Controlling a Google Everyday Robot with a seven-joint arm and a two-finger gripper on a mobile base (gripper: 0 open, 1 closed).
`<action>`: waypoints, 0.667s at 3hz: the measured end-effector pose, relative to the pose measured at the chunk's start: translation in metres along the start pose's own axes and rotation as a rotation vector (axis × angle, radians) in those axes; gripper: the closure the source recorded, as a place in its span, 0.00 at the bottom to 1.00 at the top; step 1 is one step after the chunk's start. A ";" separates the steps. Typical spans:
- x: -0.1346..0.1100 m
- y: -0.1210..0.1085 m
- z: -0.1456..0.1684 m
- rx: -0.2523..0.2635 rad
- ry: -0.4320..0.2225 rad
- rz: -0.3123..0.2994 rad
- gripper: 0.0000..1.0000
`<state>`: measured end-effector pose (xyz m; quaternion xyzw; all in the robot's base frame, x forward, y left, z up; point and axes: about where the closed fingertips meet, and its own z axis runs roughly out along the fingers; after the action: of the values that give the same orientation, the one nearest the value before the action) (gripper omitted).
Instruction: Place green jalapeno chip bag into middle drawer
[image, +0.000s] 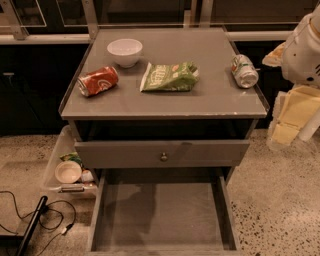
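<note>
green and crinkled, the jalapeno chip bag (169, 77) lies flat near the middle of the grey cabinet top (200, 102), with a red soda can (98, 81) to its left, a green-and-white can (244, 70) to its right and a white bowl (124, 51) farther back. the middle drawer (162, 215) stands pulled out below, its floor bare. the gripper (303, 50) hangs at the right edge, well apart from the bag; it is open. by my reading the grasp is not yet made: the next move calls for reaching left over the bag and coming down on it.
</note>
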<state>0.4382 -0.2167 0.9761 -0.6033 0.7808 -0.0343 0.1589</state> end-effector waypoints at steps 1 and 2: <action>-0.002 -0.004 0.000 0.010 -0.013 0.003 0.00; -0.024 -0.024 0.014 0.027 -0.088 -0.040 0.00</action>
<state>0.4700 -0.1985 0.9737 -0.6174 0.7604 -0.0216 0.2004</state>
